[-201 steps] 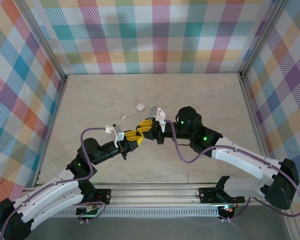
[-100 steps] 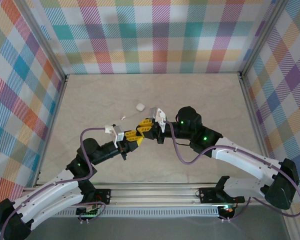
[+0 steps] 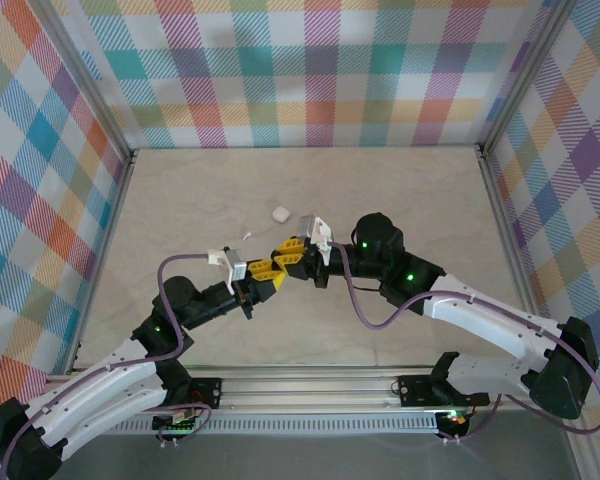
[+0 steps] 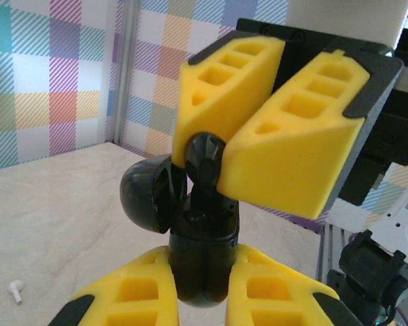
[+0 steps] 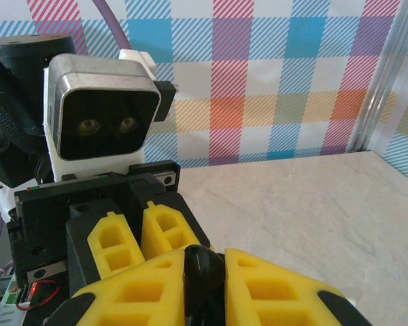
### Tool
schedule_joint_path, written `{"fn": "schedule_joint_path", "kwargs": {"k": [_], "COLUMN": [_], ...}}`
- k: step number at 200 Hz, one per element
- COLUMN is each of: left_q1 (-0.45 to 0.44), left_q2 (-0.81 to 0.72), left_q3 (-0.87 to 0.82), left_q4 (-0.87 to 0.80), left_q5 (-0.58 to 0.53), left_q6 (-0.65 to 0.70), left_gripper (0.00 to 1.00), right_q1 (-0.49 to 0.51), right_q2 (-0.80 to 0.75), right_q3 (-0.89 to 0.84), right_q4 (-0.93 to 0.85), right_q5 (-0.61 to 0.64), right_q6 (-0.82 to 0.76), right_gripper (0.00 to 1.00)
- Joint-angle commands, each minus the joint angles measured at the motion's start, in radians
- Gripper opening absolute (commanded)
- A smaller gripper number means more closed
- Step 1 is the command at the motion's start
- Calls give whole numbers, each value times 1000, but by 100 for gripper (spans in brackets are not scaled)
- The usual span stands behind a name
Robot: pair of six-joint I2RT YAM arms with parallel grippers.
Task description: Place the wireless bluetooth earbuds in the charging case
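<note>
My left gripper [image 4: 202, 261] is shut on a black charging case [image 4: 202, 241], held upright off the table with its lid [image 4: 148, 197] swung open to the left. From above, my right gripper [image 4: 211, 159] is shut on a black earbud [image 4: 205, 155], whose lower end reaches into the case's open top. In the right wrist view the same earbud [image 5: 204, 268] sits pinched between the right gripper's [image 5: 205, 261] yellow fingers. In the top view the two grippers [image 3: 270, 272] [image 3: 290, 250] meet tip to tip at mid-table. A white earbud [image 3: 246, 235] [image 4: 15, 291] lies on the table.
A small white rounded case [image 3: 279, 213] rests on the beige table [image 3: 400, 190] just beyond the grippers. Plaid walls and metal corner posts [image 3: 105, 230] enclose the table on three sides. The left wrist camera [image 5: 102, 119] faces the right gripper at close range.
</note>
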Motion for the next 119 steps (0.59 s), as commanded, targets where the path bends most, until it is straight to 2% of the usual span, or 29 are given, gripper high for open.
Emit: {"fn": "schedule_joint_path", "kwargs": {"k": [1,74,119], "left_q1": [-16,-16,-17], "left_q2": [-4,-9,-14], "left_q3": [43,45,52], "left_q4": [73,67,58], "left_q5": [-25,-31,-18], "left_q6": [-11,4,7], "left_gripper": [0,0,0], "right_q1": [-2,-2,-2], "right_q2": [-6,-9,-12], "right_q3": [-17,-3,-2], "right_q4": [22,-50,-69], "right_q5": [-29,-18,-9], "right_q6": [12,6,-6], "right_gripper": [19,21,26]}}
